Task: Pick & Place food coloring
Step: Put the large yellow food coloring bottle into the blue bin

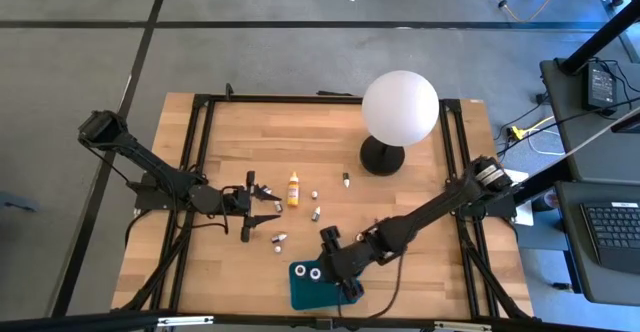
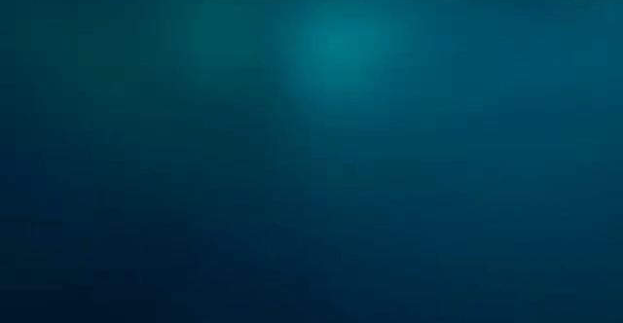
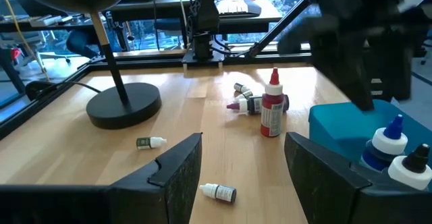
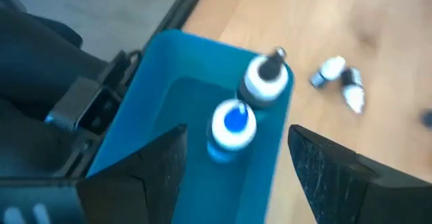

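Two white-capped food coloring bottles [image 4: 233,123] [image 4: 266,79] stand in the teal tray [image 1: 300,294] near the table's front edge. My right gripper [image 1: 327,264] hovers just above them, open and empty [image 4: 236,150]. A taller upright bottle [image 1: 294,189] stands mid-table; it also shows in the left wrist view [image 3: 272,109]. Several tiny bottles lie on their sides around it [image 1: 314,214] [image 1: 278,239] [image 3: 219,192] [image 3: 150,142]. My left gripper [image 1: 266,205] is open and empty well above the table's left half [image 3: 243,156], pointing toward the right edge.
A white globe lamp [image 1: 400,107] on a black base [image 1: 382,155] stands at the back right. One small bottle [image 1: 346,180] lies near the base. The low view shows only a blurred teal surface [image 2: 311,148]. Black frame rails [image 1: 200,152] run along the table's sides.
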Motion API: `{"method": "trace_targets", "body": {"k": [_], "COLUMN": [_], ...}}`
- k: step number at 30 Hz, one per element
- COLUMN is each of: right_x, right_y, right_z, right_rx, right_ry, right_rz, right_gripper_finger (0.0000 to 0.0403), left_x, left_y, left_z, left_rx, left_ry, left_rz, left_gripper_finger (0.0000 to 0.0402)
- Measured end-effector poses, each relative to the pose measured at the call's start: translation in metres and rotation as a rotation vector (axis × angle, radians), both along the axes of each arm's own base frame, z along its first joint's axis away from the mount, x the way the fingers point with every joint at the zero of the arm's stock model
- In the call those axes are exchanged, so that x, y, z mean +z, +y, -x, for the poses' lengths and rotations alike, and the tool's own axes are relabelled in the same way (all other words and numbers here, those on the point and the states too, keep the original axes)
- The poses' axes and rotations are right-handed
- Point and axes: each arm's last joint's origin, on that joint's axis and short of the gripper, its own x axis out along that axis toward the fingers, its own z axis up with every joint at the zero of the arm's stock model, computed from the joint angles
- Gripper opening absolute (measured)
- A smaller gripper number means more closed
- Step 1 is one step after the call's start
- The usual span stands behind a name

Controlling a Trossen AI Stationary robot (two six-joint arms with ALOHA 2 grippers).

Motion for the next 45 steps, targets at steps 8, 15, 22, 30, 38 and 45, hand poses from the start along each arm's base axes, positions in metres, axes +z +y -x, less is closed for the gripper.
{"method": "trace_targets", "body": {"k": [8,15,22,30,38,45], "right_x": [0.034,0.045,0.022,-0.013,-0.031,-0.034], "right_y": [-0.010,-0.034,-0.066,-0.098,-0.118,-0.121], "right_z": [0.070,0.147,0.203,0.235,0.252,0.254], "right_rx": [-0.121,-0.184,-0.273,-0.282,-0.310,-0.326], "right_ry": [-0.057,-0.187,-0.303,-0.369,-0.434,-0.436], "right_rz": [0.027,0.004,-0.009,-0.078,-0.044,-0.038], "right_gripper_finger": [0.0258,0.0258,0.0258,0.0258,0.0258,0.0258], "left_x": [0.000,0.001,0.001,0.002,0.002,0.006], "left_y": [0.000,0.000,0.000,0.000,0.000,0.002], "left_z": [0.000,0.000,0.000,0.000,0.000,-0.001], "left_rx": [-0.008,-0.008,-0.006,0.010,0.009,0.094], "left_ry": [-0.002,-0.006,-0.012,-0.026,-0.024,-0.061], "left_rz": [0.003,0.005,0.008,0.081,0.059,0.075], "left_gripper_finger": [0.0207,0.0207,0.0207,0.0207,0.0207,0.0224]}}
